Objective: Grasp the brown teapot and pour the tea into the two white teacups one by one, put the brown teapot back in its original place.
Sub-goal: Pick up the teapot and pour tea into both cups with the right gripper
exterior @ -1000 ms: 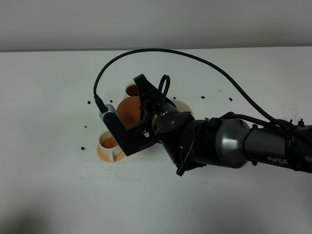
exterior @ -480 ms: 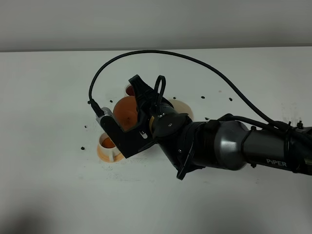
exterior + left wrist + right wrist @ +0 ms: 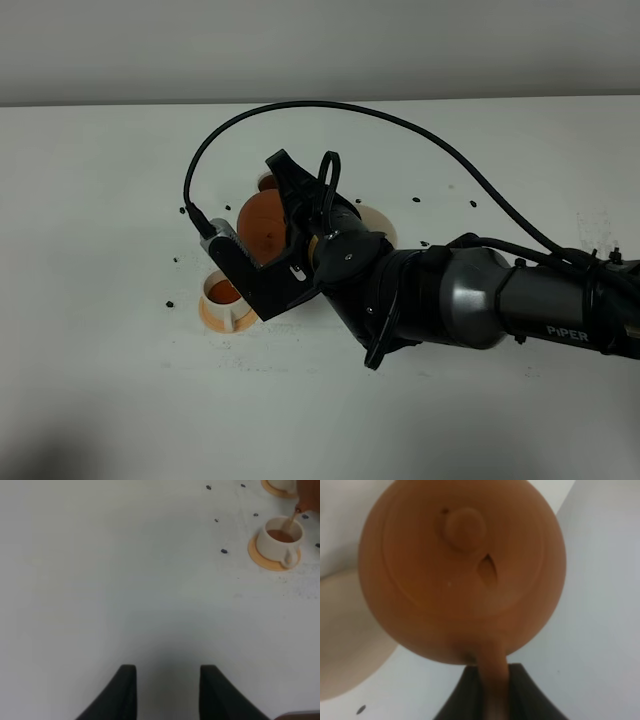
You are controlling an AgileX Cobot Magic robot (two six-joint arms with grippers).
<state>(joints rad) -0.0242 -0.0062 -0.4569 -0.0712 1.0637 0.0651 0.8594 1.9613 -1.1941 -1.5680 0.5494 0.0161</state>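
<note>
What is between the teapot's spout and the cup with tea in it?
A thin stream of tea runs from the brown teapot into the white teacup, seen in the left wrist view.

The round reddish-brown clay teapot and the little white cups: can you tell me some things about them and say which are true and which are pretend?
1. The right pincer holds the round reddish-brown clay teapot by its stick handle. True.
2. Tea streams into the small white cup on the orange coaster. True.
3. That cup is empty. False: brown tea is inside.
4. The left pincer grips a cup. False: it holds nothing, over bare table.
5. The teapot sits on the flat beige disc. False: it is lifted and tilted.
</note>
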